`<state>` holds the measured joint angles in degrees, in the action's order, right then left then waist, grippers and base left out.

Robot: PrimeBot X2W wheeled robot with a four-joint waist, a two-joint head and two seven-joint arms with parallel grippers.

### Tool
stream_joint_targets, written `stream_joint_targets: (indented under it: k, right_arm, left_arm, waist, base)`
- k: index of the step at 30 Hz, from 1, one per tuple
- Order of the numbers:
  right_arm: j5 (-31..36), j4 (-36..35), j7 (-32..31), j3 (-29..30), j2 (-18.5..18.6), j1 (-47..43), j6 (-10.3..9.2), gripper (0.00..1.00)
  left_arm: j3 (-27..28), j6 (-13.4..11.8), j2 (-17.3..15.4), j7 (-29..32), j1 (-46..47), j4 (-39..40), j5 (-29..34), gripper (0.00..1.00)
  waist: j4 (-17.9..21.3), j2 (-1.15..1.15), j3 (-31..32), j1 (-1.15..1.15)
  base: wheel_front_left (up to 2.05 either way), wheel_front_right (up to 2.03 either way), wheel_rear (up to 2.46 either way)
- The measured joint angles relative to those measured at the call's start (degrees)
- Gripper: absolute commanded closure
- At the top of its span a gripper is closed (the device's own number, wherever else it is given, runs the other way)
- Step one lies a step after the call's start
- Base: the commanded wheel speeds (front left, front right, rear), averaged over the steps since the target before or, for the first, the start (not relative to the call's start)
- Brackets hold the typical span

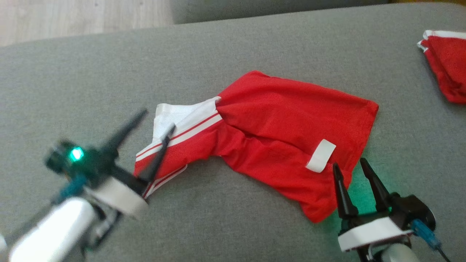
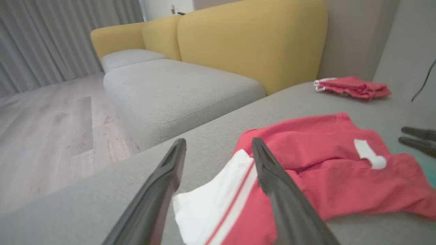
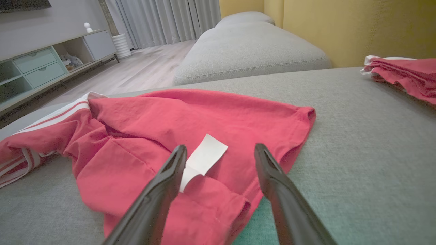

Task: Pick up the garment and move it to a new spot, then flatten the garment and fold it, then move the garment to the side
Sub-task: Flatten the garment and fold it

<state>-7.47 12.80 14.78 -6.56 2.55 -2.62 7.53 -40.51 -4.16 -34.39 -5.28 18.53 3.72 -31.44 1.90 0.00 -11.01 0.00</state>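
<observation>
On the left, the left tool (image 1: 158, 119) stands with its two fingers spread apart and nothing between them, poised over the white striped band (image 1: 182, 125) that forms the left end of the garment (image 1: 284, 120). In the head view one finger crosses that band; whether it touches the cloth cannot be told. The garment lies crumpled on the grey sofa seat (image 1: 91, 72), roughly in the middle. Its long axis runs left to right, with the striped end left and slightly near and the plain red hem to the right. A white label (image 1: 320, 155) sits on the near right part. Just beyond it, at the near right corner of the cloth, the right tool (image 1: 348, 163) is likewise spread and empty, its fingers pointing away over the hem. So each tool is nearest its own end of that axis, and a lift or spreading pull would likely run along it. Well apart at the far right lies a second red garment (image 1: 446, 62).
</observation>
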Motion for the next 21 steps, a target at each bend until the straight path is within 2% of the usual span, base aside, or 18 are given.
stream_joint_targets:
  k: [2,4,7,10,15,21]
  right_arm:
    - [0.01,0.02,0.0,-0.46,0.01,1.08,0.0,0.0]
    - [0.35,0.09,0.0,-0.94,0.0,2.27,0.0,0.0]
    - [0.4,0.16,0.0,-1.29,0.02,4.03,0.0,0.0]
    - [0.29,0.16,0.0,-1.97,0.01,5.2,0.0,0.0]
    - [-1.22,0.07,0.0,-2.16,0.02,5.88,0.0,0.0]
    - [-2.26,-0.03,0.0,-1.86,0.02,5.91,0.0,0.0]
  left_arm:
    - [0.15,1.15,-2.23,4.01,4.82,-1.96,0.93,0.0]
    - [0.44,2.72,-2.59,7.58,9.06,-6.11,0.19,0.0]
    - [-0.15,6.68,-1.62,12.01,13.93,-13.91,-1.57,0.0]
    - [-0.45,9.0,0.32,15.46,17.55,-22.67,-4.44,0.0]
    - [-1.67,10.8,0.63,18.71,20.87,-33.07,-6.94,0.0]
    - [-4.21,11.33,0.38,20.43,22.7,-38.12,-8.66,0.0]
  waist:
    - [0.34,0.0,-0.8,0.0]
    - [0.93,0.0,-1.65,0.0]
    - [2.21,0.0,-2.9,0.01]
    - [3.92,0.0,-4.05,0.01]
    - [7.23,0.0,-5.83,0.01]
    - [10.38,0.0,-7.43,0.01]
  base:
    - [0.0,0.0,0.0]
    - [0.0,0.0,0.0]
    - [0.0,0.0,0.0]
    - [0.0,0.0,0.0]
    - [0.0,0.0,0.0]
    - [0.0,0.0,0.0]
